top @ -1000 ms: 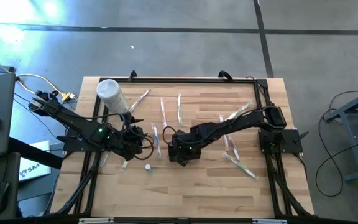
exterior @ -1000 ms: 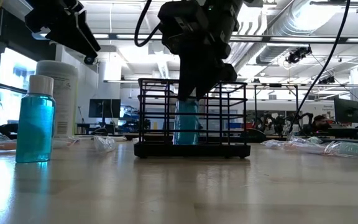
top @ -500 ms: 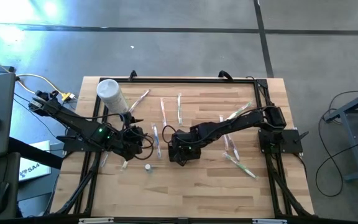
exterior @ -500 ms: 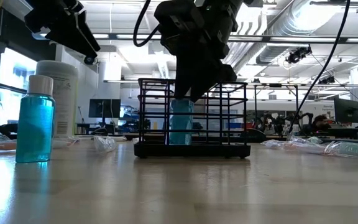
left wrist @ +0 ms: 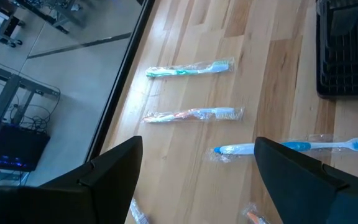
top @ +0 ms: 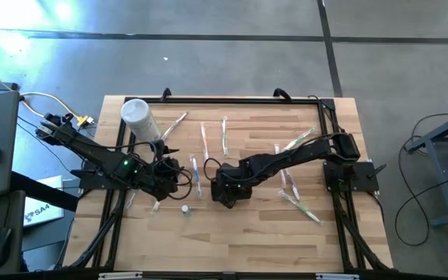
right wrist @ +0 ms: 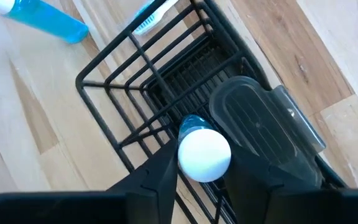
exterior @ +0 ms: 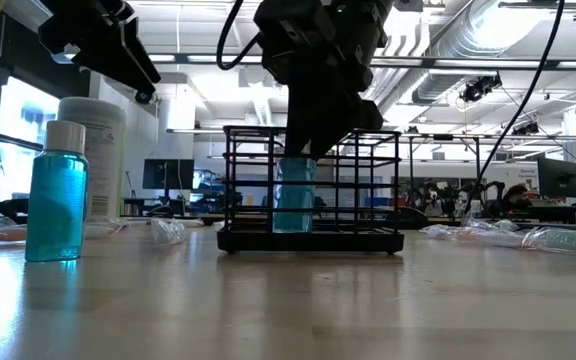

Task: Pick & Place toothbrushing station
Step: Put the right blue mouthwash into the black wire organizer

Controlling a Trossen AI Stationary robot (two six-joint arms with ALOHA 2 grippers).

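Observation:
The toothbrushing station [exterior: 310, 240], a black wire box with open-top compartments [right wrist: 123, 74], stands on its base mid-table. A blue bottle [exterior: 293, 200] with a white cap [right wrist: 204, 152] stands upright in one compartment. My right gripper [right wrist: 204, 171] comes down from above the station [top: 228, 190], a finger on either side of that cap, a little open. My left gripper [left wrist: 197, 149] hangs open above the table [top: 173, 173], left of the station, with nothing between its fingers. My right gripper's fingers [right wrist: 166, 168] flank the bottle's white cap [right wrist: 194, 163] from above, slanting down. I cannot tell whether they touch it. The bottle stands upright on the station's floor.
A second blue bottle [exterior: 56, 195] stands on the table left of the station [top: 185, 208]. A tall white canister [top: 138, 117] is at the far left. Wrapped toothbrushes [left wrist: 194, 115] lie scattered across the table [top: 224, 136].
The blue bottle inside the station has shifted a little toward the table's left and stands upright. My right gripper stays over its top; my left arm has kept still.

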